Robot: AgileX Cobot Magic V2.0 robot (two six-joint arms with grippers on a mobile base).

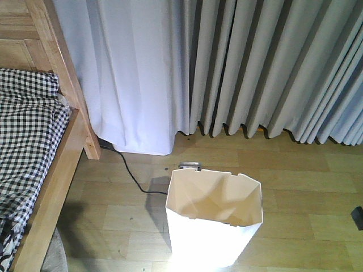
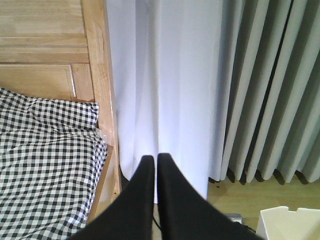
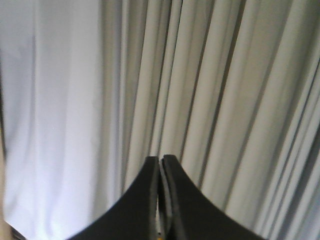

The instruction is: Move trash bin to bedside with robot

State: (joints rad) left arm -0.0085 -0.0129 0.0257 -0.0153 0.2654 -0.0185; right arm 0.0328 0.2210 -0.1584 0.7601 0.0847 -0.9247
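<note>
- White plastic trash bin with faceted, angular rim and cream interior [image 1: 214, 218]: upright on the light wooden plank floor [image 1: 306, 187], low in the front view, open mouth upward, nothing visible inside; well apart from the bed, with bare floor between.
- Same bin, left wrist view: only a white rim corner [image 2: 290, 222] at the lower right edge.
- Light wooden bed frame with post [image 1: 68, 73]: along the left edge of the front view, post foot on the floor just beside the white curtain hem.
- Black-and-white checked bedding [image 1: 25, 130]: draped over the mattress inside the frame (also filling the lower left of the left wrist view [image 2: 45, 165]).
- White curtain panel [image 1: 130, 68] and pleated grey curtains [image 1: 272, 62]: hanging behind the bin, hems reaching the floor.
- Thin black cable [image 1: 131, 173]: running from the curtain hem across the floor toward the bin's rear left corner.
- Small grey object [image 1: 190, 166]: on the floor just behind the bin's back rim; identity unclear.
- Left hand, two black tapered fingers [image 2: 154, 165]: clenched, tips pressed together with only a hairline gap, nothing between them; pointed at the white curtain beside the bed post.
- Right hand, two black tapered fingers [image 3: 160, 162]: clenched likewise, empty; pointed at the grey curtains.
</note>
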